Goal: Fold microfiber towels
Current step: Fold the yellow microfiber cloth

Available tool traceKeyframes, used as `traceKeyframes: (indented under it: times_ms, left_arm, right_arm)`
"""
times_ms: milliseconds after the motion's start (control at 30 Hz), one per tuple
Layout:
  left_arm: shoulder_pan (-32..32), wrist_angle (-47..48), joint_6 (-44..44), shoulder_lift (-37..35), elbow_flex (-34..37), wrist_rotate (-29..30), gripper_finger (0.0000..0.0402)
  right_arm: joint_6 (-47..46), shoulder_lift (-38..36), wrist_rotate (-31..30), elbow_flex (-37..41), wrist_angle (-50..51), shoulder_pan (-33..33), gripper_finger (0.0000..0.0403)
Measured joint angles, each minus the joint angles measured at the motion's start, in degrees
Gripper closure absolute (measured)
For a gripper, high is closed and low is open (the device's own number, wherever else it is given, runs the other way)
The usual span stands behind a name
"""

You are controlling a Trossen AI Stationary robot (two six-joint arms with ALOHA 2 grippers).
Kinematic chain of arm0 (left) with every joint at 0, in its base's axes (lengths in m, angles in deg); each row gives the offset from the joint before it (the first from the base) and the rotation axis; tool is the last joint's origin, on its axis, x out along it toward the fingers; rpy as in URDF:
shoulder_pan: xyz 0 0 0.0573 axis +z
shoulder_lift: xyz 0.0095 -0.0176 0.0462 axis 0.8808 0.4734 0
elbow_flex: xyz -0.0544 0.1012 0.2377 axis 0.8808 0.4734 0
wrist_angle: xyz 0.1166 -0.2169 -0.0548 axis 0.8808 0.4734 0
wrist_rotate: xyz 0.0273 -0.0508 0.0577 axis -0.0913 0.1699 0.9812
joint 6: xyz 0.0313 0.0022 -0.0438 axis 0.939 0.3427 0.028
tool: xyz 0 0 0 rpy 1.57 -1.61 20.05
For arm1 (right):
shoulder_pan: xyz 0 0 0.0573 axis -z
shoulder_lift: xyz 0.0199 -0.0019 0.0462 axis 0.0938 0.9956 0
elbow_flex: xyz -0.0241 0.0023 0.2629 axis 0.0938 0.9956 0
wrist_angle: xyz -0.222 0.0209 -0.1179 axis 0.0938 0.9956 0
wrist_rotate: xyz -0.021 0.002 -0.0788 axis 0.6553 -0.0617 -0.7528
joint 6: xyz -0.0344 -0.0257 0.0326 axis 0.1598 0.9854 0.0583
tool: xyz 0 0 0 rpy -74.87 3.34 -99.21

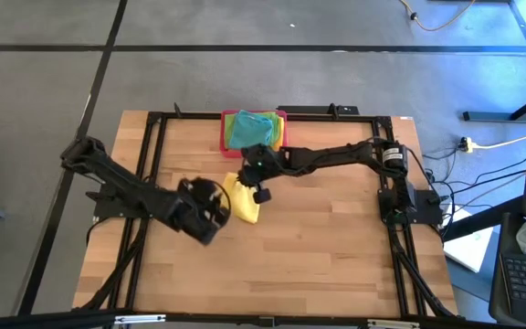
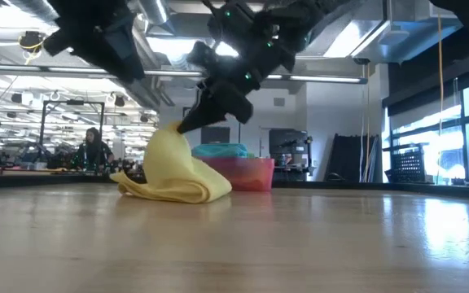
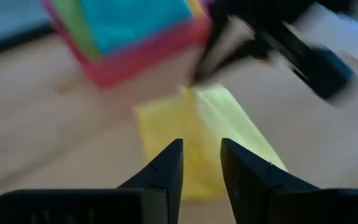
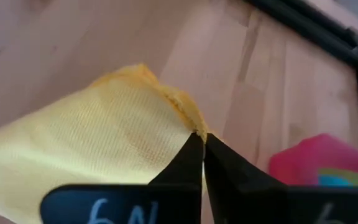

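Looking down from above, you have the yellow microfiber towel (image 1: 246, 202) lying near the middle of the wooden table (image 1: 327, 247), a little toward 11 o'clock from centre. Your right gripper (image 4: 202, 138) has its jaws pressed together on one raised edge of that towel, pinching the cloth between the fingertips. In the low view the pinched part is pulled up into a peak under the right gripper (image 2: 187, 124), while the rest of the yellow towel (image 2: 173, 175) sits bunched on the table top.

Your left gripper (image 3: 201, 152) hangs just at the 9 o'clock side of the towel in the overhead picture, above the table. Its jaws stand partly spread with a narrow gap between them, and nothing is held; through its wrist camera you see the yellow towel (image 3: 197, 137) lying beyond the fingers.

At 12 o'clock from the towel, near the far edge of the table, you have the pink tray (image 1: 228, 137). A teal towel (image 1: 249, 131) lies on top inside it, with a green cloth (image 1: 233, 117) showing at its edge. In the low view the pink tray (image 2: 247, 173) stands right behind the yellow towel.

In the room beyond the table a person (image 2: 92, 148) is visible far off.
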State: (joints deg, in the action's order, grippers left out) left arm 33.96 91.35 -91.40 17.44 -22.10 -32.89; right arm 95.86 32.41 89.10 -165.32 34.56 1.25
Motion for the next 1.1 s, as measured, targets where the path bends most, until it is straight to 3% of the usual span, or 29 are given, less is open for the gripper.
traceKeyframes:
  times_ms: [100, 267, 467, 633, 833, 900, 1100]
  left_arm:
    - [3.0, 0.2, 2.3, -2.3, 0.6, 3.4, 0.0290]
    - [8.6, -10.6, 8.7, -4.6, 4.7, 1.6, 0.0259]
    - [16.1, -24.7, 13.4, -7.1, 9.4, -12.4, 0.0244]
    - [20.9, -25.6, 19.3, -7.7, 10.6, -22.7, 0.0243]
    - [26.3, -35.3, 26.6, -7.7, 16.2, -44.0, 0.0245]
    - [26.8, -34.8, 26.8, -7.6, 16.9, -44.4, 0.0246]
    - [25.7, -35.8, 27.3, -9.6, 16.8, -34.2, 0.0244]
  right_arm:
    - [0.0, 0.0, 0.0, -1.9, 0.2, 0.0, 0.0390]
    - [0.2, 0.0, 3.0, -4.8, 4.5, -0.1, 0.0388]
    - [0.3, 0.0, 3.4, -5.4, 9.3, -0.1, 0.0387]
    - [0.4, 0.0, 3.4, -5.4, 9.6, 0.0, 0.0388]
    - [0.6, 0.0, 3.4, -5.4, 9.9, 0.1, 0.0394]
    - [0.6, 0.0, 3.4, -5.4, 10.2, 0.1, 0.0392]
    - [0.6, 0.0, 3.4, -5.4, 10.9, 0.1, 0.0388]
